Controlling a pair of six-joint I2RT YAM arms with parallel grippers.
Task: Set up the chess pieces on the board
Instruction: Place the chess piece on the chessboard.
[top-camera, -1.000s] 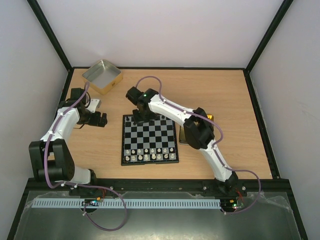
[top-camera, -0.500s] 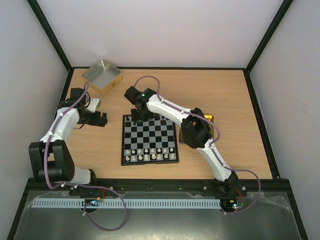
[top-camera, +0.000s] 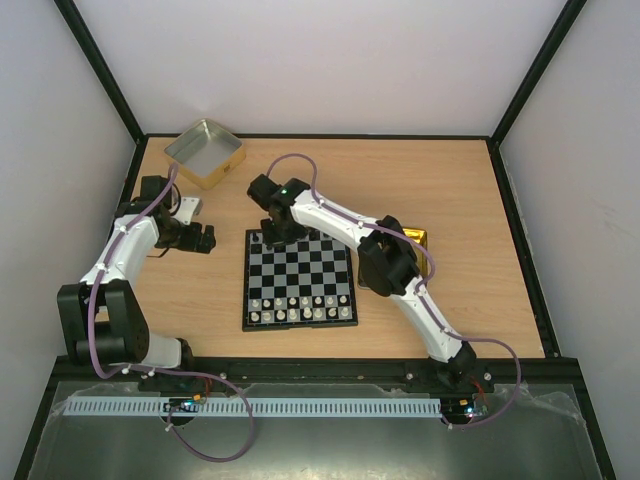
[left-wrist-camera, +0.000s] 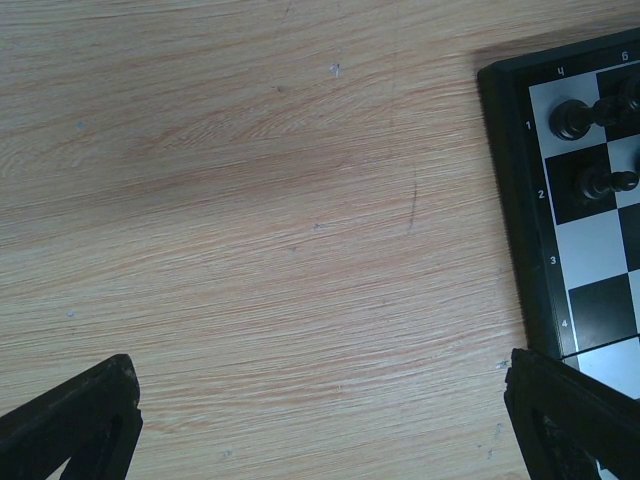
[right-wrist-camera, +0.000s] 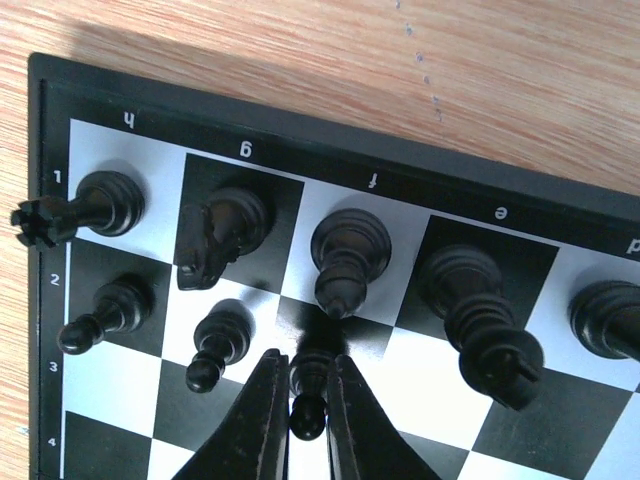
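The board (top-camera: 246, 290) lies mid-table, with silvery-white pieces (top-camera: 300, 308) along its near rows. My right gripper (top-camera: 272, 232) reaches over its far left corner. In the right wrist view the right gripper (right-wrist-camera: 305, 358) is shut on a black pawn (right-wrist-camera: 309, 415), which stands upright on the dark second-row square in front of the bishop (right-wrist-camera: 348, 250). A rook (right-wrist-camera: 110, 205), a knight (right-wrist-camera: 220, 230) and two more pawns (right-wrist-camera: 215, 340) stand to its left. My left gripper (top-camera: 205, 240) hovers left of the board; its jaws (left-wrist-camera: 320, 365) are wide open over bare wood.
A silver-lined square tin (top-camera: 205, 152) sits at the far left of the table. A gold tin (top-camera: 415, 240) lies right of the board, partly hidden by my right arm. The board's corner (left-wrist-camera: 510, 200) with a black rook (left-wrist-camera: 570, 118) shows in the left wrist view.
My right arm has shifted slightly left over the board's far left corner. The left arm has not moved.
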